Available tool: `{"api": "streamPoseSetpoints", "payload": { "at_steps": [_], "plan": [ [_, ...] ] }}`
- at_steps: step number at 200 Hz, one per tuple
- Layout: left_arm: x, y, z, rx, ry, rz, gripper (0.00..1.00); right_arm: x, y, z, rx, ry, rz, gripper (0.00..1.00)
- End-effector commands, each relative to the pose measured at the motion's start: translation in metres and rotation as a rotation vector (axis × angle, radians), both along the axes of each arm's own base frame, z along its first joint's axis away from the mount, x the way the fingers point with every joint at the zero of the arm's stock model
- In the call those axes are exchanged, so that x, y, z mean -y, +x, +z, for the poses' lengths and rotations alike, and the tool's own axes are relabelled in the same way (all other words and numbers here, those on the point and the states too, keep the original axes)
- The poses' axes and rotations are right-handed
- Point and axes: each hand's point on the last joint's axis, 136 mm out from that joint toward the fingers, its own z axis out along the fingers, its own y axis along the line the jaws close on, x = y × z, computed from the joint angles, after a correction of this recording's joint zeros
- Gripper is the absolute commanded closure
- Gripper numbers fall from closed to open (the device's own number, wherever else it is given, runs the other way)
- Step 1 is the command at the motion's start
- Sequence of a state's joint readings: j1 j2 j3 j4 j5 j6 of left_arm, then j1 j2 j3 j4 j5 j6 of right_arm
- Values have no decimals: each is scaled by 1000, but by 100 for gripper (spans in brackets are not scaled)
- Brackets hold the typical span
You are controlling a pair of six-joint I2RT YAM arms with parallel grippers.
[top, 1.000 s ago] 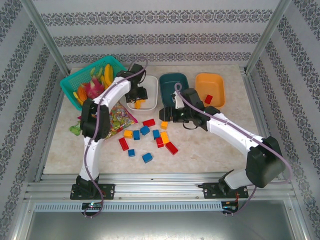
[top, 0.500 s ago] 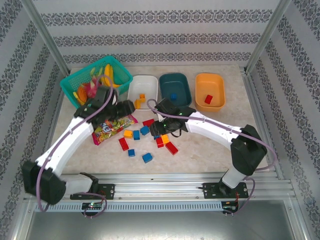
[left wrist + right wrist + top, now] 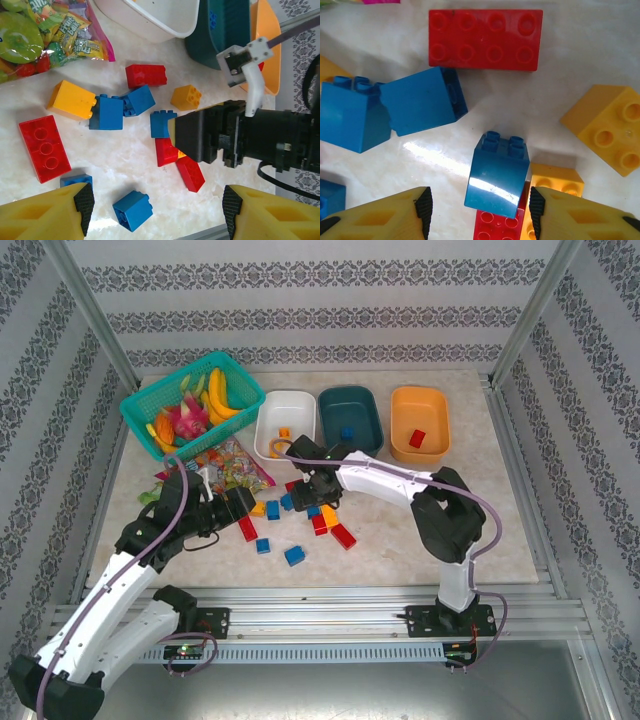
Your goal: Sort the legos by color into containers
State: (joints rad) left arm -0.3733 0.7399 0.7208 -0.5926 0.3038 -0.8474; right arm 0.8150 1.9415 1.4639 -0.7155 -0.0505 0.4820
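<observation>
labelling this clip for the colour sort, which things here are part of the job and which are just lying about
Job: legos, white tub, teal tub, orange tub.
Lying about: mesh basket, toy fruit, candy bag.

Wearing glossy white shells on the long links of the left arm (image 3: 97, 608) and right arm (image 3: 385, 477), with matte black housings bulging at each joint. Trailing a thin lilac cable (image 3: 172, 521) loosely along each arm, down toward the black base plates (image 3: 186, 621) on the rail. Carrying blocky yellow left fingers (image 3: 47, 215) and right fingers (image 3: 375, 219), each ending in a black ribbed pad (image 3: 84, 201). Bearing a white angled bracket (image 3: 248, 62) above the boxy black right wrist block.
</observation>
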Motion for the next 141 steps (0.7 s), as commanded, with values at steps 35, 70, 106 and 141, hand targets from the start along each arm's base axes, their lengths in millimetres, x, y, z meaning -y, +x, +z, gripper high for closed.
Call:
{"api": "streamPoseSetpoints", "payload": {
  "at_steps": [35,70,106,141],
  "plan": [
    [6,2,15,40,-40,-9,29,0,-2,-17,-29,-100,4,46],
    [6,2,17,44,-41,-13,29,2,-1,-23,-32,-132,5,46],
    [7,2,18,48,-46,-16,29,5,4,-11,36,-166,15,45],
    [8,4,16,47,-51,-15,29,12,6,-2,79,-174,3,44]
  ]
}}
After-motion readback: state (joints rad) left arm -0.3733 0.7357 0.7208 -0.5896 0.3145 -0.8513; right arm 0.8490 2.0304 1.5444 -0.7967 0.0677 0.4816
